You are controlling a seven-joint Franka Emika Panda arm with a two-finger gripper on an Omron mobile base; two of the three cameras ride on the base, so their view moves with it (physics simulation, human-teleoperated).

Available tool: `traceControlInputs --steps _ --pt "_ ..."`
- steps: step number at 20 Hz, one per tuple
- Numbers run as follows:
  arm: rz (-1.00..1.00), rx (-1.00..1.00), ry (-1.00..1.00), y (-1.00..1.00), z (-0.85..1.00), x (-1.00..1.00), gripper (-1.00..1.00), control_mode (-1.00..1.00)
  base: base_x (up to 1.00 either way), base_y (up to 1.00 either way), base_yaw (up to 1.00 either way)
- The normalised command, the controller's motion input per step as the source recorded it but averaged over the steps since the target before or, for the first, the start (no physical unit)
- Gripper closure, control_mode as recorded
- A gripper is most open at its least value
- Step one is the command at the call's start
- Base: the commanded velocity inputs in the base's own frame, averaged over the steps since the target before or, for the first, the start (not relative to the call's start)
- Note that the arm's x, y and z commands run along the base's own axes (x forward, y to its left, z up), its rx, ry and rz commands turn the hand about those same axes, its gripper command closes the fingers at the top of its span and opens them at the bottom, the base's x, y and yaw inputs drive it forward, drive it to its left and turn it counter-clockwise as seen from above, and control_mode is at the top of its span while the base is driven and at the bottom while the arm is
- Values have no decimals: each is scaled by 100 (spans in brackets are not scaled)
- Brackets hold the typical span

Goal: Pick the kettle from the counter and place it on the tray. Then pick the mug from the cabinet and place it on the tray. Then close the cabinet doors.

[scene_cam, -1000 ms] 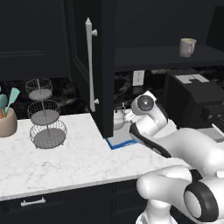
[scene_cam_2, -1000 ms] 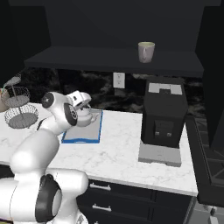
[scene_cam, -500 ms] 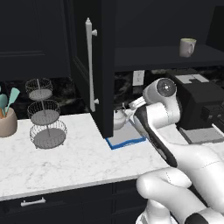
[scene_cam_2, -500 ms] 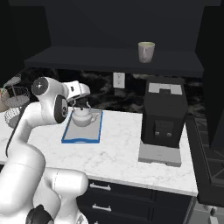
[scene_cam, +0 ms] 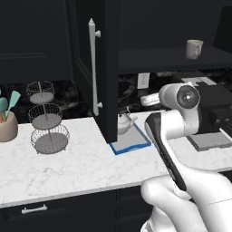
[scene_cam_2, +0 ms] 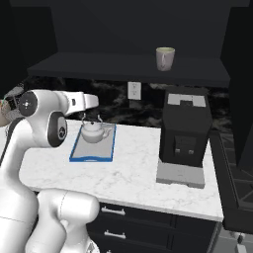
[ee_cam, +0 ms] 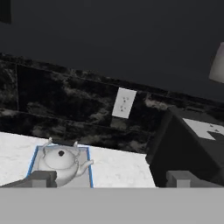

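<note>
The white kettle (scene_cam: 124,122) (scene_cam_2: 94,131) (ee_cam: 60,162) sits on the blue-rimmed tray (scene_cam: 135,146) (scene_cam_2: 74,154) (ee_cam: 32,162), which lies on the marble counter (scene_cam: 68,167). My gripper (ee_cam: 111,178) (scene_cam_2: 94,101) hangs open and empty above the tray, clear of the kettle and facing the back wall. One dark fingertip (ee_cam: 43,176) shows in front of the kettle. Up on the dark shelf of the cabinet (scene_cam_2: 123,66) stands the beige mug (scene_cam: 194,49) (scene_cam_2: 165,58), up and to the right of my hand. Both cabinet doors (scene_cam: 95,68) are swung open.
A black coffee machine (scene_cam_2: 185,131) (scene_cam: 213,113) stands on the counter right of the tray. The left door's bar handle (scene_cam: 94,68) hangs near the tray's left side. A wire tiered basket (scene_cam: 45,118) and a tan utensil holder (scene_cam: 7,124) stand at the left.
My arm has risen and pulled back from the kettle, lifting the open hand above the tray. The kettle stays on the tray.
</note>
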Motion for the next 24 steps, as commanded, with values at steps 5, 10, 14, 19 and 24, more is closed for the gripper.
traceControlInputs --steps 5,10,14,19,24 --pt "-10 17 -7 -22 68 -27 -100 -100 0 0 0" --pt "-8 25 -2 -41 63 -19 -100 -100 0 0 0" --pt "-3 25 -1 -53 46 -16 -100 -100 0 0 0" --pt "0 21 -1 -66 33 -2 -100 -100 0 0 0" --pt "0 13 0 -61 27 0 -100 -100 0 0 0"
